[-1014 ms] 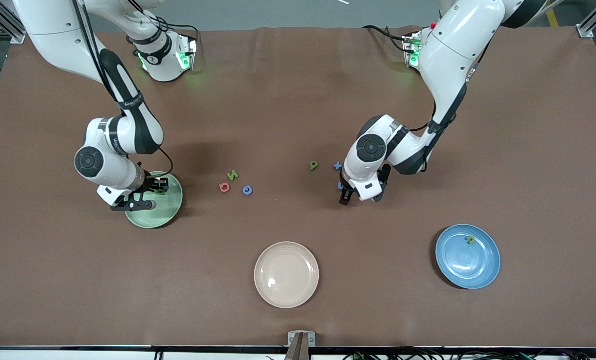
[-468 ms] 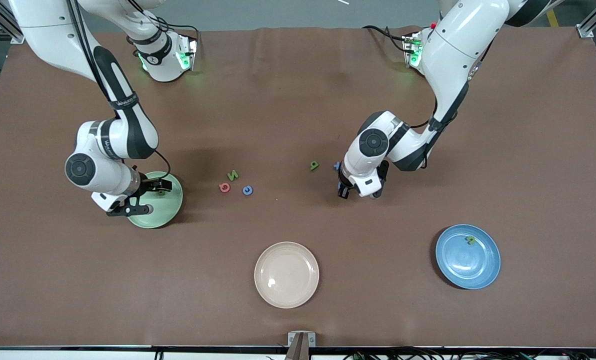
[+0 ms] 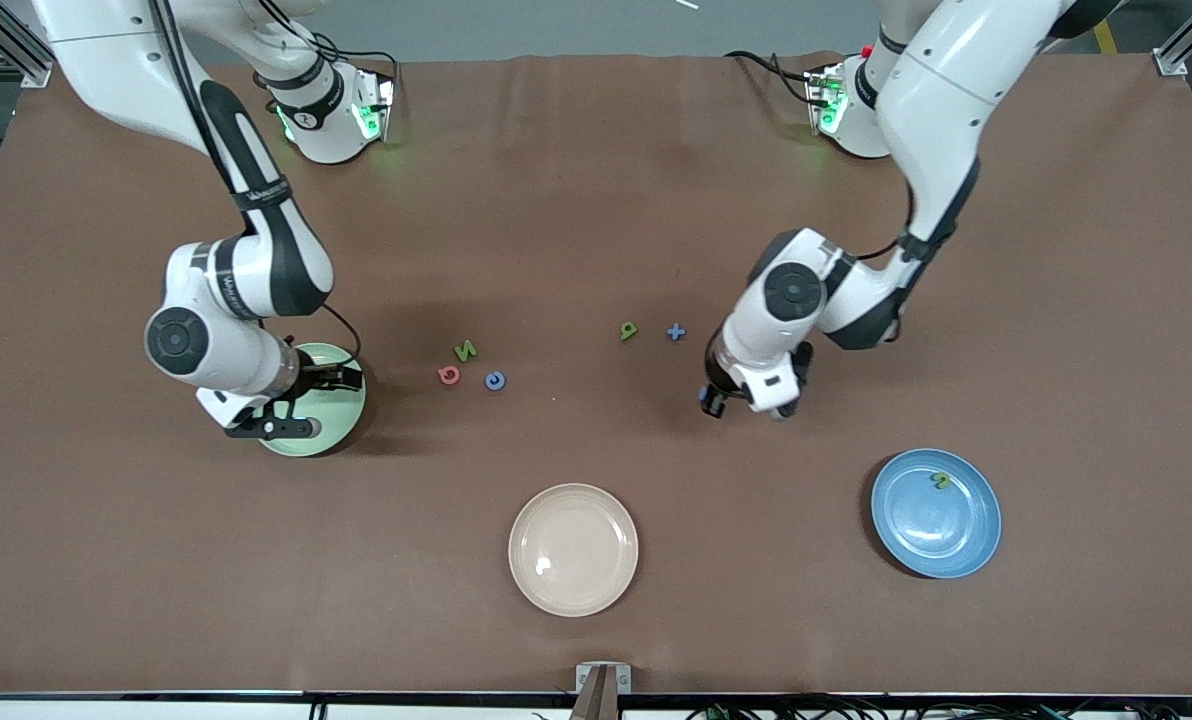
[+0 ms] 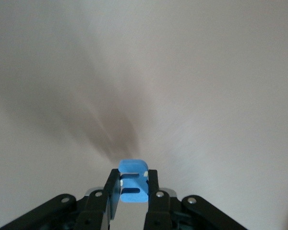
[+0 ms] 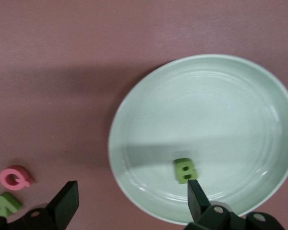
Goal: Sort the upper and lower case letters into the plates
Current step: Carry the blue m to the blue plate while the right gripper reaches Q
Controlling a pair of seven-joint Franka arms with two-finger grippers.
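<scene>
1. Left gripper point(image 4: 133, 191) above bare surface point(image 3: 596, 200), fingers clamped on a blue letter point(image 4: 133, 182)
2. Right gripper point(image 5: 129, 203) over mint plate point(image 5: 230, 96), fingers apart; green B point(image 5: 185, 170) lies in it

Robotics lab, 2 white robot arms point(image 3: 246, 270) bolted to a table point(image 3: 596, 200) under a brown mat, aluminium frame posts point(image 3: 1181, 45) at the corners, cables point(image 3: 756, 712) along the table edge
</scene>
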